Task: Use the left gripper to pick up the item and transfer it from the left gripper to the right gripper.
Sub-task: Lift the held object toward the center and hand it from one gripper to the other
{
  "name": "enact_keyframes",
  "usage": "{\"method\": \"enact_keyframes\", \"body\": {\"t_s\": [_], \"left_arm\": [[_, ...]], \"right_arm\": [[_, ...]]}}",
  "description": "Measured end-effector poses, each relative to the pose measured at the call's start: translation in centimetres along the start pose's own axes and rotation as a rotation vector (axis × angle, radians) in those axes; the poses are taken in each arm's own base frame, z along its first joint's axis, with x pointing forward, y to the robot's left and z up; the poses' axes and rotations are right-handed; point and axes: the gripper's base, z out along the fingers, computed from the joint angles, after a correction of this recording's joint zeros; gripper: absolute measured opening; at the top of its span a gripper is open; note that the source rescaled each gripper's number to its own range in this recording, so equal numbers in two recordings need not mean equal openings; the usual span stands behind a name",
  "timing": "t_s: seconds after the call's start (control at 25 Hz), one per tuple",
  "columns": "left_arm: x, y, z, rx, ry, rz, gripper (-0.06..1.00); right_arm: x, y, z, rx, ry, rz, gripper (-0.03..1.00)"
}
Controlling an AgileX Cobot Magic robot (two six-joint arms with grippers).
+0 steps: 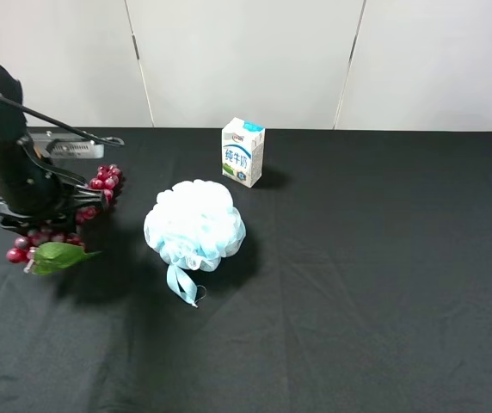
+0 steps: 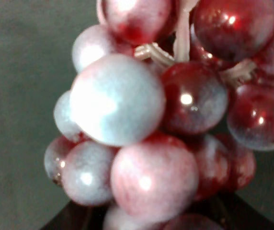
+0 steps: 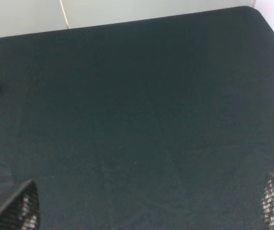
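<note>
- Grapes point(image 2: 151, 134) are filling my left wrist view, hanging clamped in my left tool point(image 1: 54, 215) over the worktop point(image 1: 358, 301), left of the pouf point(image 1: 194, 225).
- My right tool point(image 3: 149, 211) is gaping wide, holding nothing.

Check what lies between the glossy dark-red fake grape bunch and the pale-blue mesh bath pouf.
Nothing lies there: the exterior high view shows only bare black tablecloth between the dark-red grape bunch and the pale-blue mesh pouf.
</note>
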Motion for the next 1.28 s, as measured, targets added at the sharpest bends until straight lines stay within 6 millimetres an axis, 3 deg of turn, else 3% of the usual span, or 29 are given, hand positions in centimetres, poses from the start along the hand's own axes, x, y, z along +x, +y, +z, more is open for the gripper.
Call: {"method": "enact_keyframes", "body": {"t_s": [0.68, 1.0, 1.28], "left_arm": [[3.5, 2.2, -9.7, 0.003, -0.211, 0.017, 0.01], [5.1, 2.9, -12.1, 0.01, -0.258, 0.038, 0.0], [5.2, 2.8, -14.5, 0.026, -0.218, 0.103, 0.0]], "right_arm": [[0.0, 0.0, 0.0, 0.0, 0.001, 0.0, 1.0], [0.0, 0.0, 0.0, 0.0, 0.001, 0.0, 1.0], [0.0, 0.0, 0.0, 0.0, 0.001, 0.0, 1.0]]}}
